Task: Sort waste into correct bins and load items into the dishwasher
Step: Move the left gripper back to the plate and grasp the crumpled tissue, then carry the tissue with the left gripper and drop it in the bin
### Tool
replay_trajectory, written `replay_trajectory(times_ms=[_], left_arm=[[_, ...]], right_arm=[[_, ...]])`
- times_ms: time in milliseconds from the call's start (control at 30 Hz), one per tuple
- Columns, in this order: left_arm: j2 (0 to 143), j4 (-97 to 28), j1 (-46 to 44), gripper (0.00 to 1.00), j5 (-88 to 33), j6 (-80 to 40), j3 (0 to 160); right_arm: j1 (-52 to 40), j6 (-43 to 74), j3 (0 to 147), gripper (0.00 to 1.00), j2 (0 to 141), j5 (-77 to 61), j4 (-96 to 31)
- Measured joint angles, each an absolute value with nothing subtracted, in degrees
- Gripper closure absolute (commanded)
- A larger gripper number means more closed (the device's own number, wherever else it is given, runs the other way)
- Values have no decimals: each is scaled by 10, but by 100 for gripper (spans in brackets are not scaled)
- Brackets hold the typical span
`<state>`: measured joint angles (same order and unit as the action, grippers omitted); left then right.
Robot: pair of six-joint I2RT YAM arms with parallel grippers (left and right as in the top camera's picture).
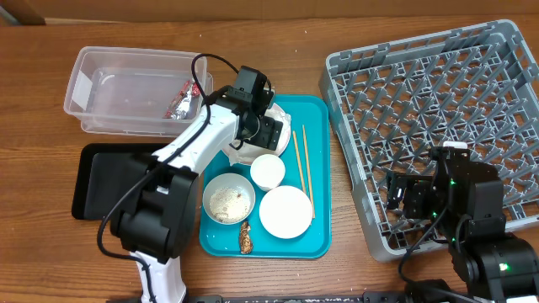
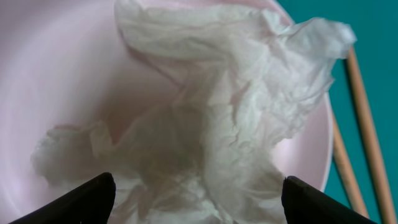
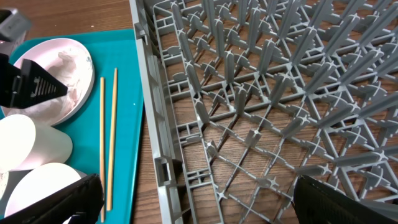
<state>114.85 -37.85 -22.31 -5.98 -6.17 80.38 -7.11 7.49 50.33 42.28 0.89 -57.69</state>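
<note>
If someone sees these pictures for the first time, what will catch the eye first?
The teal tray in the middle draws the eye first. Over it the left gripper hangs open above a crumpled napkin on the plate. A big grey rack fills the right side.

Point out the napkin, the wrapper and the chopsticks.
napkin (image 2: 236,93): left wrist view, crumpled middle.
wrapper (image 1: 183,103): overhead view, its middle.
chopsticks (image 3: 112,137): right wrist view, mid-shaft of the right-hand stick.
</note>
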Motion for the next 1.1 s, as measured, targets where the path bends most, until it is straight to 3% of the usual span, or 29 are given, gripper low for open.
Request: replay_trajectory(times_ms=[100, 167, 300, 700, 1100], left_arm=[[1159, -386, -223, 34, -53, -70, 804], [1164, -391, -223, 50, -51, -76, 804], [1166, -392, -223, 96, -51, -79, 803], [1135, -422, -204, 96, -38, -76, 831], [967, -408, -84, 95, 34, -76, 872]], right_arm=[[-71, 75, 503, 0, 423, 9, -577], [-71, 75, 503, 0, 423, 9, -577], [-71, 75, 503, 0, 423, 9, -577], [-71, 75, 503, 0, 423, 9, -578], [-71, 75, 503, 0, 423, 9, -579]])
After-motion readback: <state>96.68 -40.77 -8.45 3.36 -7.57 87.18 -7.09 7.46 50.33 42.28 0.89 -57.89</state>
